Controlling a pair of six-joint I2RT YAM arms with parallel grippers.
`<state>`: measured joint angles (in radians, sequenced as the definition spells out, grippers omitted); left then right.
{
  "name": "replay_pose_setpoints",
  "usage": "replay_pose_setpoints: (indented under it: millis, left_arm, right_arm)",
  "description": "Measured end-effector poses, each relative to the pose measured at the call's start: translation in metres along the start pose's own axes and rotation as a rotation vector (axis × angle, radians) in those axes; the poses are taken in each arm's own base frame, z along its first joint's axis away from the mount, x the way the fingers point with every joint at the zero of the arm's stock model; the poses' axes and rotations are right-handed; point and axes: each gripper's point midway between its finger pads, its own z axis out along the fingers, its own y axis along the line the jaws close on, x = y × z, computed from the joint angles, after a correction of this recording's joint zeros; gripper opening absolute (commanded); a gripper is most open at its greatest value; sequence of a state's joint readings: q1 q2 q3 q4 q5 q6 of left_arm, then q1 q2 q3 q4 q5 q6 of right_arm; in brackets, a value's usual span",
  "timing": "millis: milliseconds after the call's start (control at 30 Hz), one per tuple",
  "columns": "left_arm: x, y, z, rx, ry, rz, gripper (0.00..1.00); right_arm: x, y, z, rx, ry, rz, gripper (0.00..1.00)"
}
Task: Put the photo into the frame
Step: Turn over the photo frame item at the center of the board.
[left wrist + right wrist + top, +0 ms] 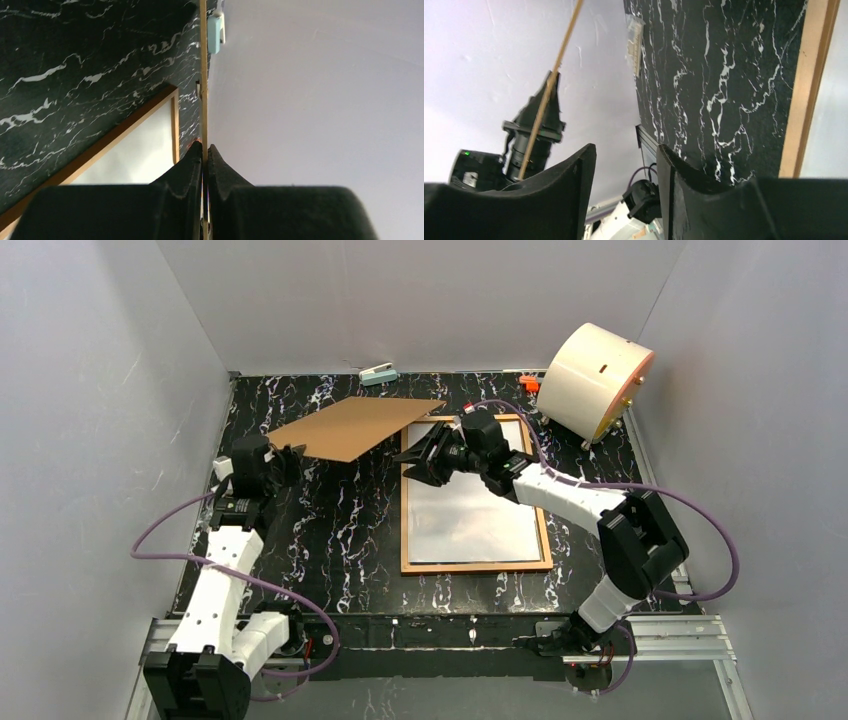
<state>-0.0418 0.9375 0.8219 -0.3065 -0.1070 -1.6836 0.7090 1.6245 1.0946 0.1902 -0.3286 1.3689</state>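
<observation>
The frame (476, 566) is lying beneath the right gripper (418, 458), fingers parted (empty) at its far-left rail, while the left gripper (292, 454) is clamping the tilted brown board (355, 425).

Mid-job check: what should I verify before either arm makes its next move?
1. Grip: left gripper pinches the backing board edge: ok.
2. Board raised off the table: ok.
3. The right gripper is open and empty: ok.
4. The frame lies flat: ok.
5. The photo seated in frame: cannot tell; only a pale sheet shows inside.
</observation>
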Motion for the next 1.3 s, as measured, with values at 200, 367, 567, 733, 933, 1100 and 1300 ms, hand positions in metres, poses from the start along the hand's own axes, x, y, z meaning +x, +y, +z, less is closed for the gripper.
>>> replay_pose_setpoints:
  millis: [200, 367, 567, 733, 933, 1100, 1300]
  left_arm:
    - [-0.006, -0.009, 0.006, 0.006, -0.041, 0.008, 0.0]
    - [-0.005, -0.006, 0.011, -0.01, -0.04, 0.014, 0.0]
    - [-0.003, -0.006, 0.01, -0.01, -0.025, 0.025, 0.0]
    - [-0.001, -0.008, 0.007, -0.007, -0.013, 0.033, 0.0]
    - [0.001, -0.006, 0.003, -0.013, -0.003, 0.041, 0.0]
    - [0.002, -0.004, -0.003, -0.018, 0.012, 0.046, 0.0]
    - [0.004, -0.001, -0.008, -0.027, 0.022, 0.053, 0.0]
  right_arm:
    - [0.008, -0.005, -0.012, -0.005, 0.012, -0.075, 0.7]
    - [0.0, 0.018, -0.038, -0.068, -0.069, -0.402, 0.71]
    - [-0.015, 0.05, -0.057, -0.176, -0.179, -0.998, 0.72]
    - [-0.027, 0.05, -0.052, -0.232, -0.261, -1.465, 0.71]
    - [-0.044, 0.024, -0.016, -0.212, -0.253, -1.806, 0.69]
    - [-0.054, -0.002, 0.016, -0.19, -0.194, -1.97, 0.69]
    - [-0.066, 0.006, 0.035, -0.209, -0.244, -2.116, 0.67]
